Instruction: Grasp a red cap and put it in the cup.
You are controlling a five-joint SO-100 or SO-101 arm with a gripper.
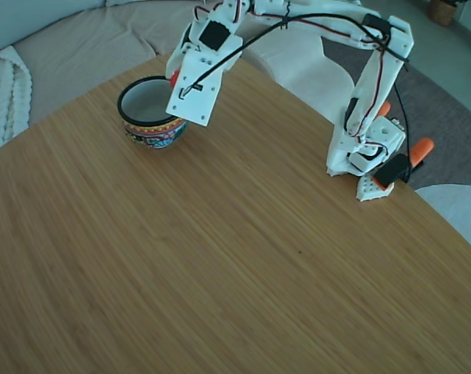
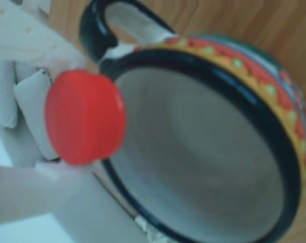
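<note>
The red cap (image 2: 84, 117) is pinched between my two white fingers (image 2: 21, 192); the gripper (image 2: 67, 116) is shut on it. The cap hangs over the rim of the cup (image 2: 289, 167) on the handle side, partly above the pale, empty inside. In the fixed view the cup (image 1: 153, 134) stands at the far left of the table, with a black rim and a colourful band. My gripper (image 1: 179, 87) hovers over its right edge, and only a sliver of the red cap (image 1: 173, 78) shows beside the white jaw plate.
The wooden table (image 1: 219, 257) is round. My arm's base (image 1: 367, 152) is clamped at its right edge with orange-handled clamps (image 1: 422, 148). A beige sofa (image 1: 79, 47) and a white seat (image 1: 297, 66) lie beyond the far edge.
</note>
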